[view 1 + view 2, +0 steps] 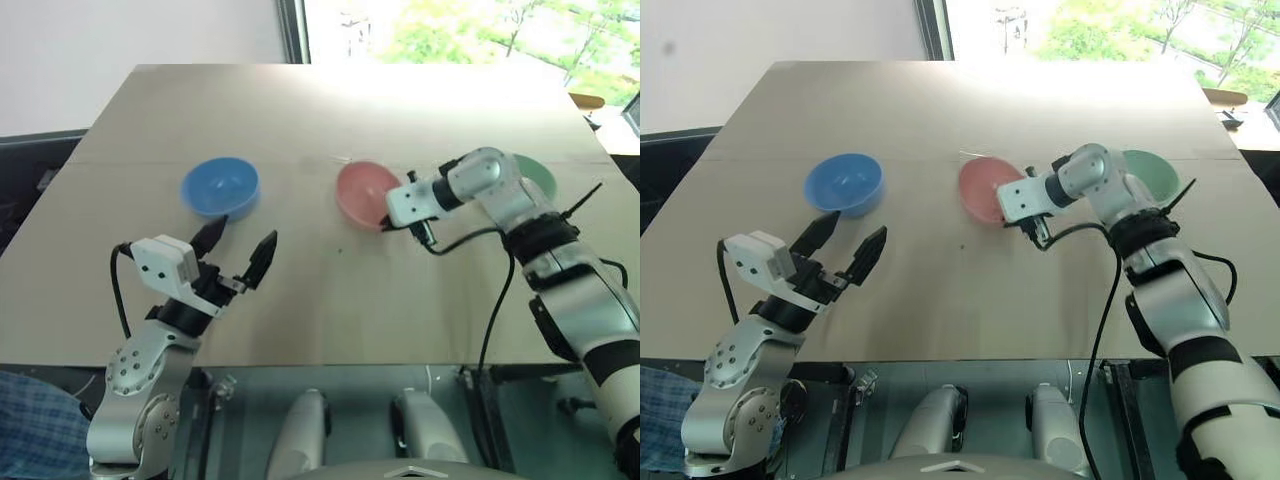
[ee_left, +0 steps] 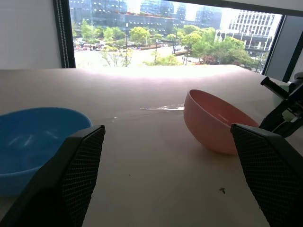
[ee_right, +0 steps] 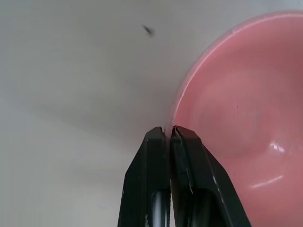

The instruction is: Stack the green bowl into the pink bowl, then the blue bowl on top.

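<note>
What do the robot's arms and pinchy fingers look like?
The arms are shiny silver-grey metal with black joints and black cables looping along them. The left gripper and the right gripper each have two pointy black fingers with bumpy mesh pads, behind them a white box.

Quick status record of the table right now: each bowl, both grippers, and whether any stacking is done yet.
pink bowl: mid-table, tipped up on its side, rim pinched by the right gripper
green bowl: far right, partly hidden behind the right arm, empty as far as seen
blue bowl: left side, upright, untouched
right gripper: shut on the pink bowl's rim
left gripper: open, near the blue bowl, holding nothing
table: tan surface
stacking: none done; all three bowls apart
</note>
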`<state>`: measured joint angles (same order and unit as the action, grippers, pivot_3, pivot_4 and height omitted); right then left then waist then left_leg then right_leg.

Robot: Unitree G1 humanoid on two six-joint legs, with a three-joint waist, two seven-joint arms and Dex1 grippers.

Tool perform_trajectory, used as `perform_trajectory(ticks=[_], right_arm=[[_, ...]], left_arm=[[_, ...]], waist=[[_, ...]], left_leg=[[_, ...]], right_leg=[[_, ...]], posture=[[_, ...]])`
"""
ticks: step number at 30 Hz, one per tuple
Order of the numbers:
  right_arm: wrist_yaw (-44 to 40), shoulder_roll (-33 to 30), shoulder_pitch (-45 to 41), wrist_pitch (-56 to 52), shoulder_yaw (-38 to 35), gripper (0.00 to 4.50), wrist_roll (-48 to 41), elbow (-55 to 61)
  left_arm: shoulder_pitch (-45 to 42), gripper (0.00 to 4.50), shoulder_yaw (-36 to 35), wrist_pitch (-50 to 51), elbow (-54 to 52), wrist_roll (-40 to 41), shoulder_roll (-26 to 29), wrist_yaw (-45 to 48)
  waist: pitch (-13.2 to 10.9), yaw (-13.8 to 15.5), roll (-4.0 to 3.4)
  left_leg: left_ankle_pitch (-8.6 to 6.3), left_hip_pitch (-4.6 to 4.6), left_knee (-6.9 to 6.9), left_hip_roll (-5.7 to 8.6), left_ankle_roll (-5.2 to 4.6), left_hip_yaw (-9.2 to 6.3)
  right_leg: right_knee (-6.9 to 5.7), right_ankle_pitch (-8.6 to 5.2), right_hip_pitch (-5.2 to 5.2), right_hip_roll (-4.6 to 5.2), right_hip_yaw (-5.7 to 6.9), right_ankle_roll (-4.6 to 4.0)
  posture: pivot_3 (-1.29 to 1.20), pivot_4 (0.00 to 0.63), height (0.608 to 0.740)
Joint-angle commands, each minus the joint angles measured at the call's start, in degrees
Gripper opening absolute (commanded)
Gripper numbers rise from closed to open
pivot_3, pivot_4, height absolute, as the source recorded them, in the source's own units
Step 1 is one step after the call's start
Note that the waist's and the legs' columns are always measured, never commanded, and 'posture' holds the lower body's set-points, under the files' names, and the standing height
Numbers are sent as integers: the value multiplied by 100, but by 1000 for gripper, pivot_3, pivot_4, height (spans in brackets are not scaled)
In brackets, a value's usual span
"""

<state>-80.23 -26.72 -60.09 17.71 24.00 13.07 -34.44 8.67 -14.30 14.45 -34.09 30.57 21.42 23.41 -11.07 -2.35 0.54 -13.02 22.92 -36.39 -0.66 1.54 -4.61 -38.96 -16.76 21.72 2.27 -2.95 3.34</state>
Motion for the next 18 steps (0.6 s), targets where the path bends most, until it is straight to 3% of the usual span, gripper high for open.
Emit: perform_trajectory(ticks=[1,4,12,18], right_arm=[[-312,-184,559,-1227,-12,62,-283,2223],[-344,-305,831,-1796,79,1020,-179,2945],[-452,-577,860,-2647,-14,4375,-444,3482],[-347,-1074,1014,-3719,-713,4460,-1153,4004]], left_arm=[[-227,4500,16,197,67,182,164,130],[-352,4500,75,247,159,162,242,208],[-483,4500,157,336,227,189,281,347],[-736,4500,230,304,408,158,280,548]], waist=[[0,-2,0],[0,2,0],[1,15,2],[1,45,3]], left_leg=[[0,-1,0,0,0,0],[0,-2,-2,0,1,-13],[1,-1,-4,3,1,-16],[1,7,-5,6,1,-24]], right_leg=[[-2,0,0,0,0,0],[-5,0,-3,-1,12,0],[-1,0,-5,1,17,0],[5,0,-8,6,27,0]], posture=[[0,150,740],[0,150,740],[0,150,740],[0,150,740]])
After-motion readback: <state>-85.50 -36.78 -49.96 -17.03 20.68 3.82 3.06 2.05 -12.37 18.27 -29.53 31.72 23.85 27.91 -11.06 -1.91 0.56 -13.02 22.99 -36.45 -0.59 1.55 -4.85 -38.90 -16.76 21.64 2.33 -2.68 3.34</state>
